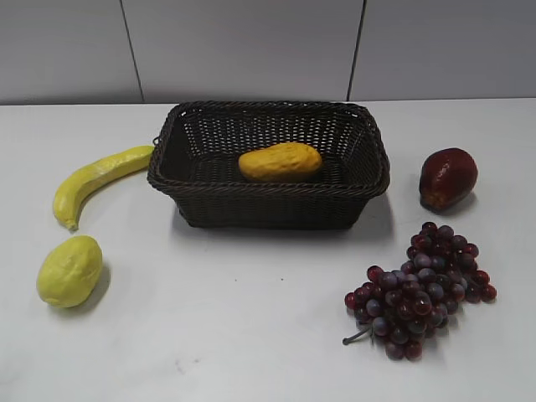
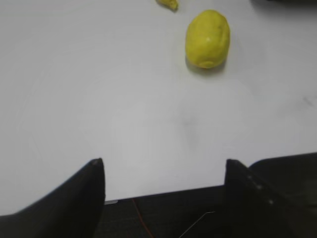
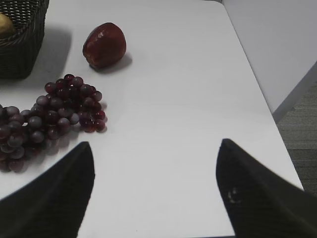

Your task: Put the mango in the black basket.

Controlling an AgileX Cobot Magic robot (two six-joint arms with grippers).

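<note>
The orange-yellow mango (image 1: pixel 280 161) lies inside the black basket (image 1: pixel 268 191) at the middle back of the table. A sliver of the mango (image 3: pixel 5 25) and the basket's corner (image 3: pixel 22 47) show at the top left of the right wrist view. Neither arm shows in the exterior view. My left gripper (image 2: pixel 163 171) is open and empty above the table's front edge, well short of the lemon. My right gripper (image 3: pixel 154 151) is open and empty over bare table, right of the grapes.
A banana (image 1: pixel 96 177) and a lemon (image 1: pixel 69 270) lie left of the basket; the lemon also shows in the left wrist view (image 2: pixel 207 38). A dark red fruit (image 1: pixel 447 177) and purple grapes (image 1: pixel 421 291) lie right. The table's right edge (image 3: pixel 257 94) is near.
</note>
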